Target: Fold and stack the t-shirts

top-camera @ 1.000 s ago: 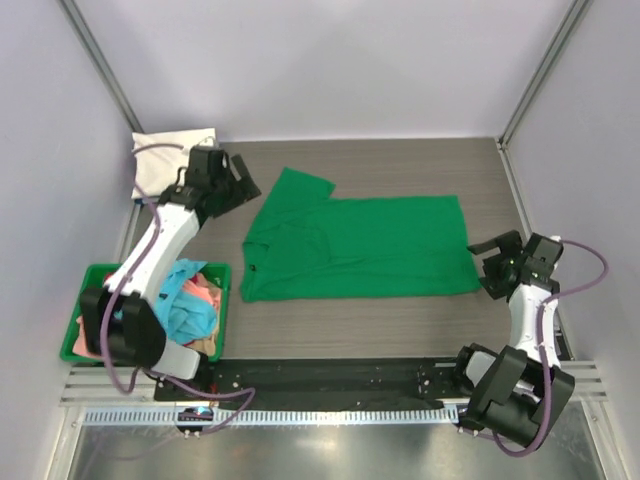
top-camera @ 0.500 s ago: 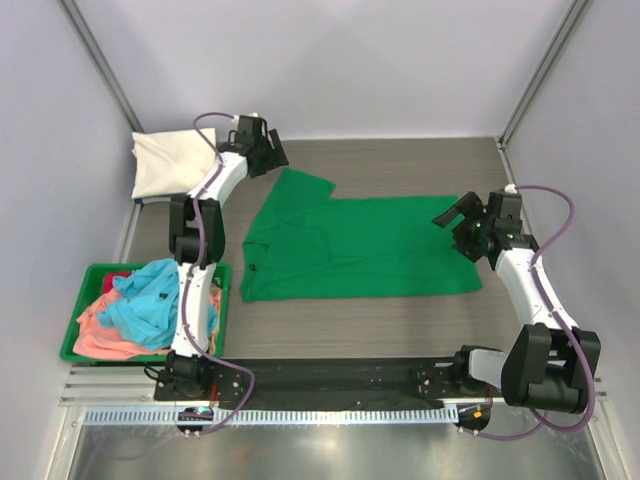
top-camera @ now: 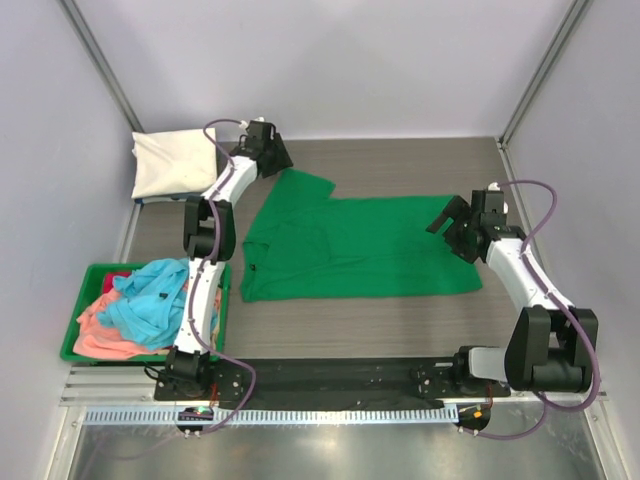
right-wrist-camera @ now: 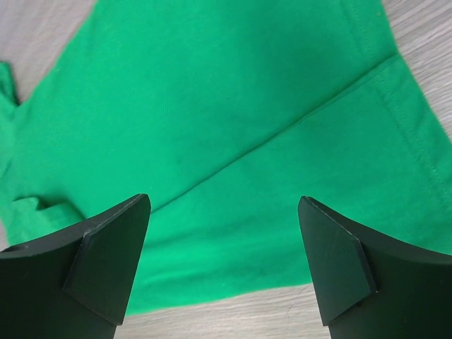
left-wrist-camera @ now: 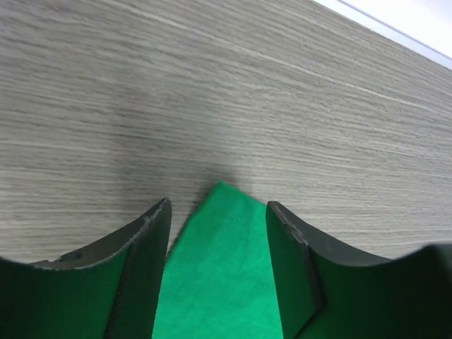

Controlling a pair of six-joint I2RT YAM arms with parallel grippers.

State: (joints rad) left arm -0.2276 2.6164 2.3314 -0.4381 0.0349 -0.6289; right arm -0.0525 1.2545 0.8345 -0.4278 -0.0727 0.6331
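The bright green t-shirt (top-camera: 350, 245) lies flat in the middle of the table, collar to the left and hem to the right. My left gripper (top-camera: 274, 160) is open at the far sleeve's tip. In the left wrist view its jaws (left-wrist-camera: 217, 212) straddle that green sleeve tip (left-wrist-camera: 226, 268) without clamping it. My right gripper (top-camera: 450, 220) is open wide over the shirt's far right hem corner. In the right wrist view the green cloth (right-wrist-camera: 233, 127) fills the space between the jaws (right-wrist-camera: 224, 205). A folded cream-white t-shirt (top-camera: 168, 165) lies at the far left.
A green plastic bin (top-camera: 68, 350) at the near left holds a heap of shirts: light blue (top-camera: 150, 295), salmon-pink (top-camera: 100, 325) and a bit of red (top-camera: 112, 278). Grey walls close in the table on three sides. A black rail (top-camera: 330, 378) runs along the near edge.
My left arm came down to the far sleeve tip. My right arm reached from the right table edge to the shirt's hem corner. The shirt has not moved.
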